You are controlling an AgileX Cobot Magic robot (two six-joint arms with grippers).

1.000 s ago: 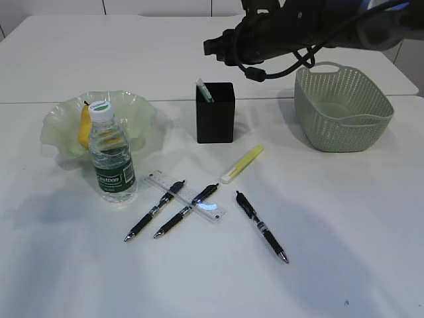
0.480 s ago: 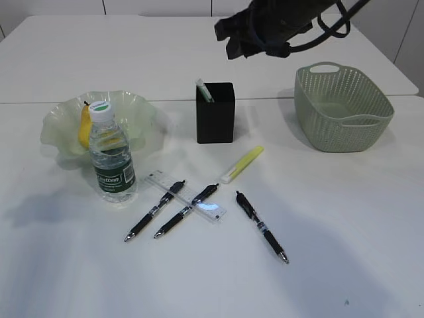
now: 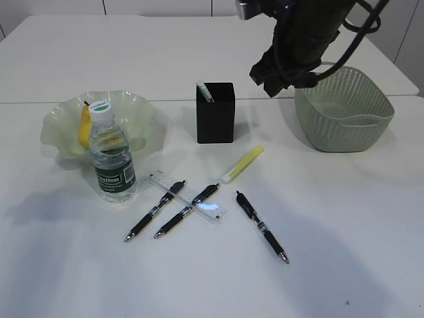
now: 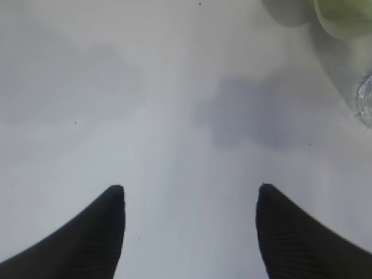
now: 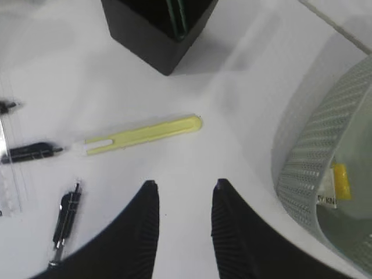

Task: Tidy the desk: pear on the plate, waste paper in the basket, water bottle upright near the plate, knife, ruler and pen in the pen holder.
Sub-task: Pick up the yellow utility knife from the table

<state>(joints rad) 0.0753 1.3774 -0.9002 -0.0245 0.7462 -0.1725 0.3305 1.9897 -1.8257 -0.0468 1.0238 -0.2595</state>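
The yellow pear (image 3: 85,126) lies in the wavy pale-green plate (image 3: 63,118). In front of the plate the water bottle (image 3: 111,159) stands upright. The clear ruler (image 3: 186,197) lies under two black pens (image 3: 156,211) (image 3: 187,210); a third pen (image 3: 262,226) lies to their right. A slim yellow tool (image 3: 242,163) (image 5: 145,133) lies in front of the black pen holder (image 3: 215,112) (image 5: 154,26), which holds a green-white stick. A pale scrap with a yellow patch (image 5: 334,185) lies in the basket (image 3: 344,109). My right gripper (image 3: 268,78) (image 5: 185,183) hangs open and empty between holder and basket. My left gripper (image 4: 189,189) is open over bare table.
A table seam runs behind the pen holder. The plate's rim (image 4: 343,14) and the bottle's edge (image 4: 366,102) show at the right of the left wrist view. The basket wall (image 5: 314,151) is close on my right gripper's right.
The right arm has swung from reaching left above the pen holder to pointing down between holder and basket. Nothing on the table has moved.
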